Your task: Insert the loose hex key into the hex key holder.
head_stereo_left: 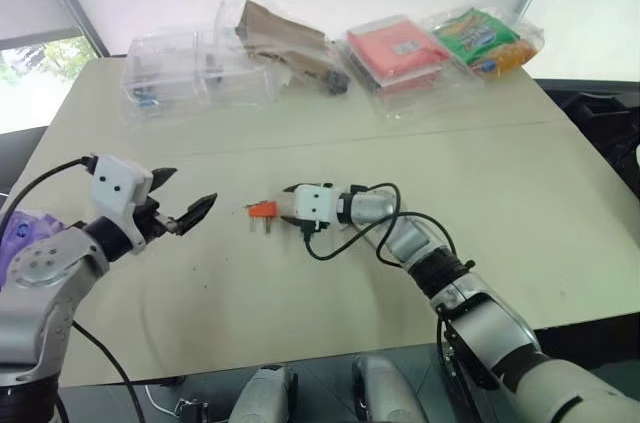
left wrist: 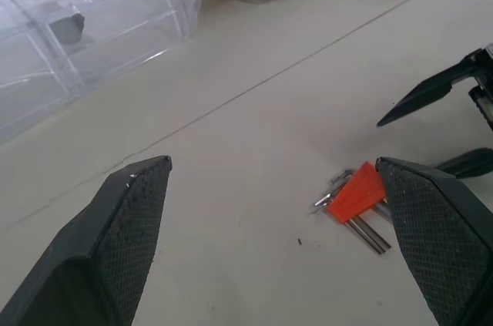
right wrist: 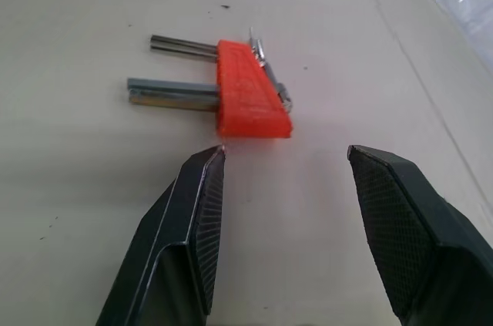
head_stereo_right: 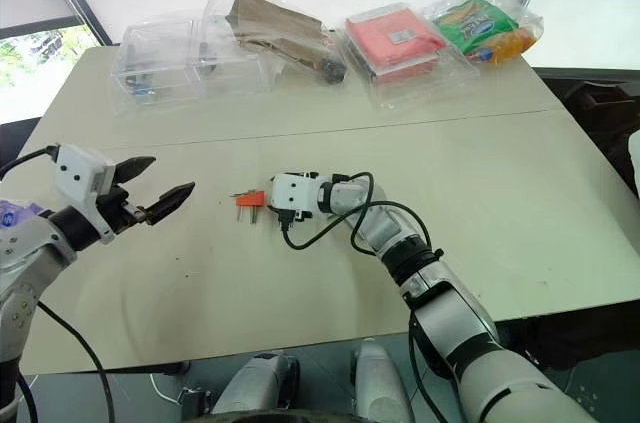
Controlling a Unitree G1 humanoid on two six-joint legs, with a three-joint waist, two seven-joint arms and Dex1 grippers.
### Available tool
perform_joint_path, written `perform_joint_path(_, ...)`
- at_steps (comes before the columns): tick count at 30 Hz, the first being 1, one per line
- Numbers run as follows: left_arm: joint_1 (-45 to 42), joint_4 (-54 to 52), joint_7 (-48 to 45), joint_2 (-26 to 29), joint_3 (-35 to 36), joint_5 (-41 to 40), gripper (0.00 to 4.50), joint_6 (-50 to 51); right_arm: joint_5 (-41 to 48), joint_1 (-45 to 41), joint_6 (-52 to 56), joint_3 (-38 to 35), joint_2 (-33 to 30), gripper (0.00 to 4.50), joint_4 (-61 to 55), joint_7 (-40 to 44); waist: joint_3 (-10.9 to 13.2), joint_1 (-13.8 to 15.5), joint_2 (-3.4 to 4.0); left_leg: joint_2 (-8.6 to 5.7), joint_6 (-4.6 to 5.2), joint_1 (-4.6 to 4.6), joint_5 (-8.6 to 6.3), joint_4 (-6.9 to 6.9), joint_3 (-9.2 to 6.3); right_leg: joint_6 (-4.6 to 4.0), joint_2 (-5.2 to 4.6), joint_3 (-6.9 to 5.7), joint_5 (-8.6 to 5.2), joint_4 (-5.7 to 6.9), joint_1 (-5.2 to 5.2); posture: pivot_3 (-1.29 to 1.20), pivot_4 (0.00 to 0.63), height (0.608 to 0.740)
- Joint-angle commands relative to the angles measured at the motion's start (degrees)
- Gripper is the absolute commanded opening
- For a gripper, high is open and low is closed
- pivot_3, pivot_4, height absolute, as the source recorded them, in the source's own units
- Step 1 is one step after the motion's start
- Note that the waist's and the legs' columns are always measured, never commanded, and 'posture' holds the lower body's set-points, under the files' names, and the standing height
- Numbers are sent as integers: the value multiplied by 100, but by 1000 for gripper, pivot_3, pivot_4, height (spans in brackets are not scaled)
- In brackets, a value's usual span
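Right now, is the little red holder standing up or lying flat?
Lying flat. The hex key holder rests on its broad side on the table, and its grey keys stick out sideways along the tabletop.

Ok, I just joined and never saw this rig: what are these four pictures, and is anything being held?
It is a two-armed robot at a table. Two pictures look down from its head; the other two look along each wrist's fingers. The left gripper hovers open and empty above the table. The right gripper is open too, sitting just short of the hex key holder, a small orange block with metal keys sticking out, lying flat. Nothing is held. I cannot pick out a separate loose key. Clear plastic boxes and packets line the far edge.
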Motion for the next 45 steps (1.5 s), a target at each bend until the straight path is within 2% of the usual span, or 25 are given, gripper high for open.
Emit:
perform_joint_path(1,-44,-90,3,1,20,42,4421,-111,6,14,0,100,140,2617,-119,59,0,-5,0,0,0,0,0,0,0,0,0,0,0,0,0,0,150,740)
perform_joint_path(15,96,-222,43,-51,130,45,4421,-94,-46,-63,99,282,595,2617,-30,28,0,-113,0,0,0,0,0,-2,-4,0,0,0,0,1,0,0,150,740)
perform_joint_path(32,7,-161,35,-96,-13,101,4421,-132,236,-197,473,-111,407,2617,232,-11,0,-116,0,-2,0,0,0,-3,-5,0,-1,-1,0,1,1,0,150,740)
perform_joint_path(38,-30,-142,12,-85,-38,138,4421,-148,661,-270,1108,-250,633,2617,483,487,-1,-121,0,-1,0,1,0,-3,-6,0,0,-1,0,1,1,0,150,740)
perform_joint_path(45,58,-209,23,-89,24,167,4421,-162,702,-515,1222,-270,812,2617,844,693,-2,-132,1,0,0,3,0,-5,-6,0,0,-1,0,2,1,0,150,740)
